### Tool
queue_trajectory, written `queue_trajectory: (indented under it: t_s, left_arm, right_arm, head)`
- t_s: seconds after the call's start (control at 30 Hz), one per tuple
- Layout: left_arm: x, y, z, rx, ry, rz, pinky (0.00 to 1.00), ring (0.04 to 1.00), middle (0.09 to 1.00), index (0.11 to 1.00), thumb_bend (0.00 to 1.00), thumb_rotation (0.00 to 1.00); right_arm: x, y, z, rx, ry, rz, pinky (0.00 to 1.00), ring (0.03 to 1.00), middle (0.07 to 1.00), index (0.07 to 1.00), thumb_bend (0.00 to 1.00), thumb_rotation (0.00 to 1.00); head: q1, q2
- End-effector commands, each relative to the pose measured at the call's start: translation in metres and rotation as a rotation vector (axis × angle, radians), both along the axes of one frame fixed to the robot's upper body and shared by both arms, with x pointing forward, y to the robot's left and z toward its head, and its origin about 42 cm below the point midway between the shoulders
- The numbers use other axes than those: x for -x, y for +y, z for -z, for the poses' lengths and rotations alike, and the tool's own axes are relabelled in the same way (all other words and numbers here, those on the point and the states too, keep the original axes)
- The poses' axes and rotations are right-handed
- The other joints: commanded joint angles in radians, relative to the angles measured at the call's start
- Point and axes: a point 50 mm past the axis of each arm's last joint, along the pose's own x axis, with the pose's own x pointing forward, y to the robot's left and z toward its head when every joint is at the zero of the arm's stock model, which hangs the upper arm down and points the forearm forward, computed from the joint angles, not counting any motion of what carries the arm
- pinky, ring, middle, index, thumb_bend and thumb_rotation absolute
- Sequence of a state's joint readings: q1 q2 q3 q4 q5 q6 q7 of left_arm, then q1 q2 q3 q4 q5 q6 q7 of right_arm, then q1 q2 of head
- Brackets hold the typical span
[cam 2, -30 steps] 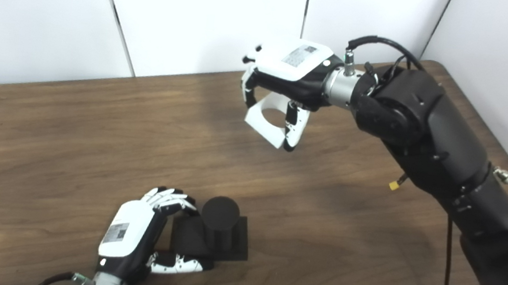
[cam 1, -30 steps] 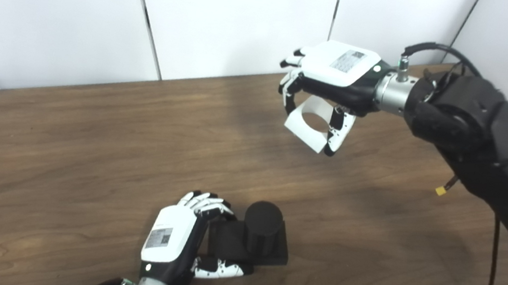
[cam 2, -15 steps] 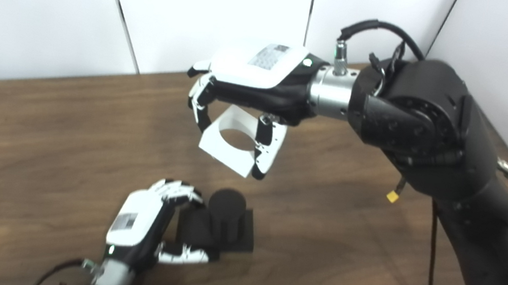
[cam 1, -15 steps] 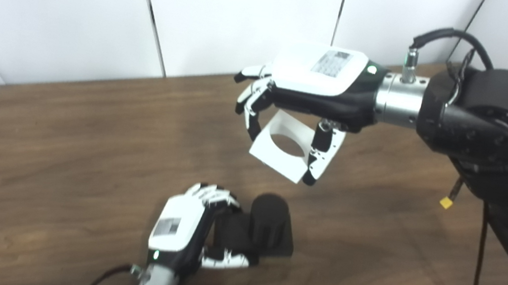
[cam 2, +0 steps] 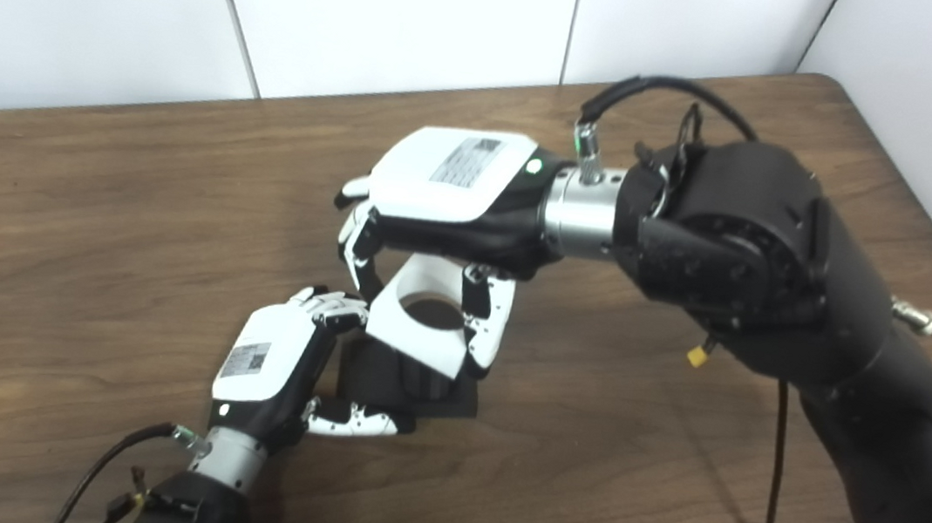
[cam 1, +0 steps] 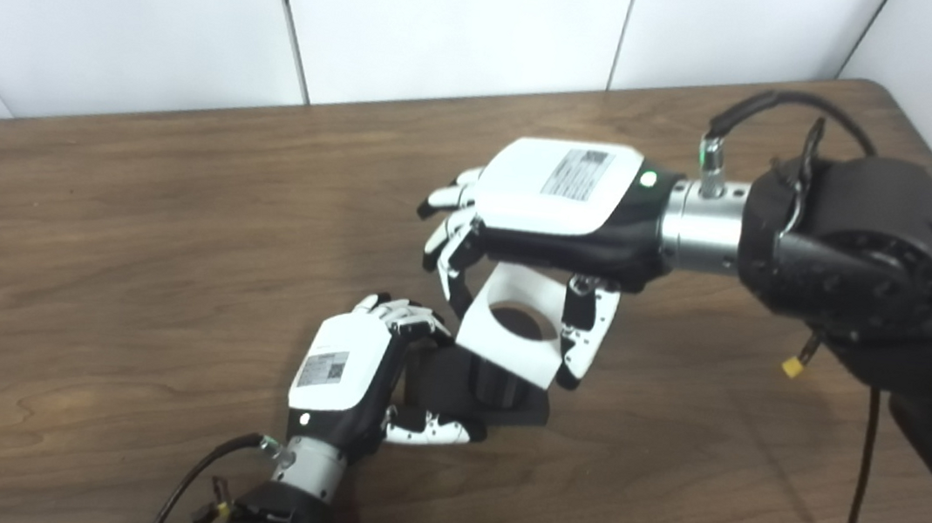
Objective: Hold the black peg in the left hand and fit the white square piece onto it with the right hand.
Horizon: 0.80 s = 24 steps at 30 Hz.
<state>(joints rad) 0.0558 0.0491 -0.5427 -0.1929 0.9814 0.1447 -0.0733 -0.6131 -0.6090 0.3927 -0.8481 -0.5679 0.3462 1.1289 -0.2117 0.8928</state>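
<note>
Looks like a lab or test room: bare wood-grain table (cam 1: pixel 124 258), plain white wall panels (cam 1: pixel 449 23) right behind the table, loose black cable (cam 1: pixel 849 516) hanging past the table's front edge.

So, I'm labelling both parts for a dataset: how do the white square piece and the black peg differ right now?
The white square piece is a thick, boxy white block with a round hole; the black peg is a dark, chunky block, mostly hidden under the white piece. The white piece hangs tilted above the table in the right hand; the peg rests on the table, gripped by the left hand. Both are held.
</note>
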Motion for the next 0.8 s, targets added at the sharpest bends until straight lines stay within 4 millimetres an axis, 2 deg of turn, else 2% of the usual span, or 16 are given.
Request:
queue_trajectory:
  t_s: [0.0,0.4,0.77]
  left_arm:
    - [0.009,-0.018,0.006,0.018,0.047,0.028,0.92,0.836,0.759,0.485,0.51,0.05]
    - [0.011,-0.018,0.004,0.021,0.047,0.027,0.92,0.836,0.760,0.485,0.51,0.05]
    - [0.013,-0.019,0.002,0.016,0.051,0.030,0.93,0.841,0.764,0.486,0.51,0.05]
  right_arm:
    - [0.002,0.001,-0.005,-0.007,-0.083,-0.009,0.96,0.944,0.806,0.482,0.52,0.13]
    - [-0.004,-0.001,0.018,0.027,-0.079,-0.005,1.00,0.962,0.816,0.483,0.52,0.13]
    - [-0.011,0.000,0.027,0.009,-0.076,0.027,1.00,0.962,0.815,0.483,0.52,0.13]
  head:
    - [0.001,0.001]
    - [0.004,0.009]
    - [0.008,0.016]
